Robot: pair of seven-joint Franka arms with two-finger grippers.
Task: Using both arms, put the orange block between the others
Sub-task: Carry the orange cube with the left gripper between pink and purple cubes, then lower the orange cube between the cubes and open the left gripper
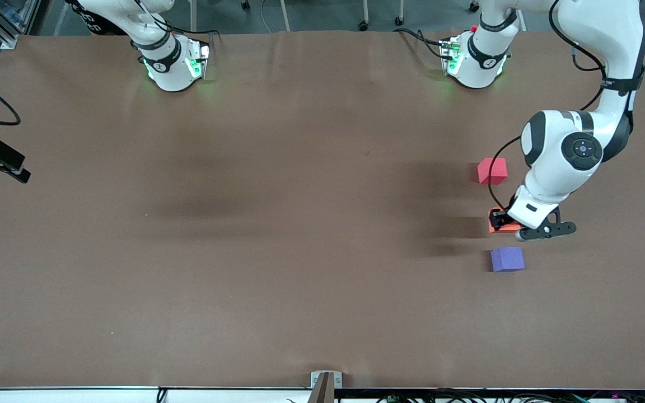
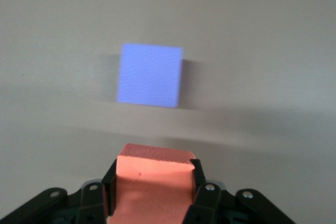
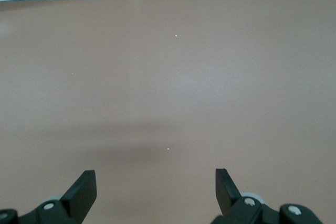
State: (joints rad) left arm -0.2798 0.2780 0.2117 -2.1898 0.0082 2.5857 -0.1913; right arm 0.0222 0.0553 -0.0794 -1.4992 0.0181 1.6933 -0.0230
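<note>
Left fingers [image 2: 197, 182] clamp the orange block [image 2: 152, 182]; right fingers [image 3: 86, 190] spread wide, empty

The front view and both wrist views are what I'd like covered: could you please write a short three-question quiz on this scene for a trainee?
1. True or false: the left gripper is shut on the orange block.
2. Which cube lies nearest the front camera? A pinkish-red cube; B purple-blue cube; C the orange block.
3. Fill in: the right gripper, over the brown table, is ____.

Key: 1 true. 2 B. 3 open.
</note>
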